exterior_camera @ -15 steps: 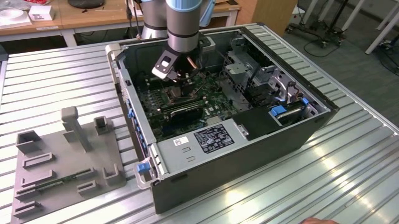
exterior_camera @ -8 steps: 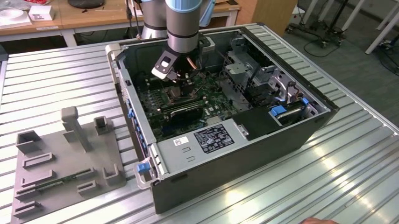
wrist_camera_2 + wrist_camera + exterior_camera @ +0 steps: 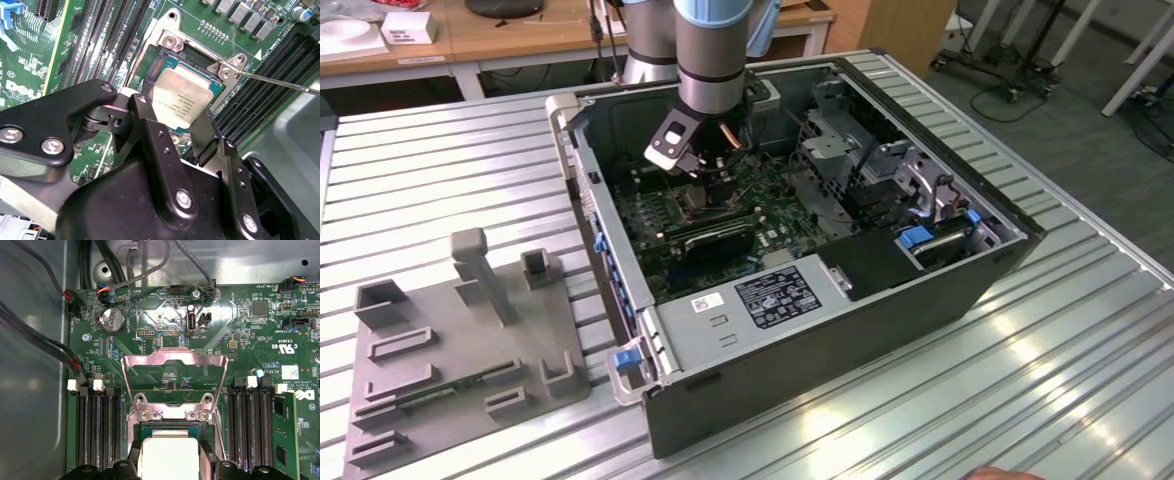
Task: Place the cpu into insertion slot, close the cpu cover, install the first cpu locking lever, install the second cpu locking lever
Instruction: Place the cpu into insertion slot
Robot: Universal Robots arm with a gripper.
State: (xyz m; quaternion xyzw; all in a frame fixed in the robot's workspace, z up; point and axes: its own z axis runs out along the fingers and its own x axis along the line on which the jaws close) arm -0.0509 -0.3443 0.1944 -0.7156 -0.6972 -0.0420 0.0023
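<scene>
Grips the cpu [image 3: 182,92] in the gripper [image 3: 172,114], low over the open socket [image 3: 161,62] with the cpu cover [image 3: 172,356] swung back; risks bent pins if released tilted or off-centre.

Slatted metal counter [image 3: 1067,390] in a workshop, with a wooden desk [image 3: 520,40] behind it.
Light glints off the counter's ribs. White boxes [image 3: 407,27] sit on the desk, and grey floor [image 3: 1067,120] with wheeled stand legs [image 3: 1003,85] shows at the exterior view's right.
</scene>
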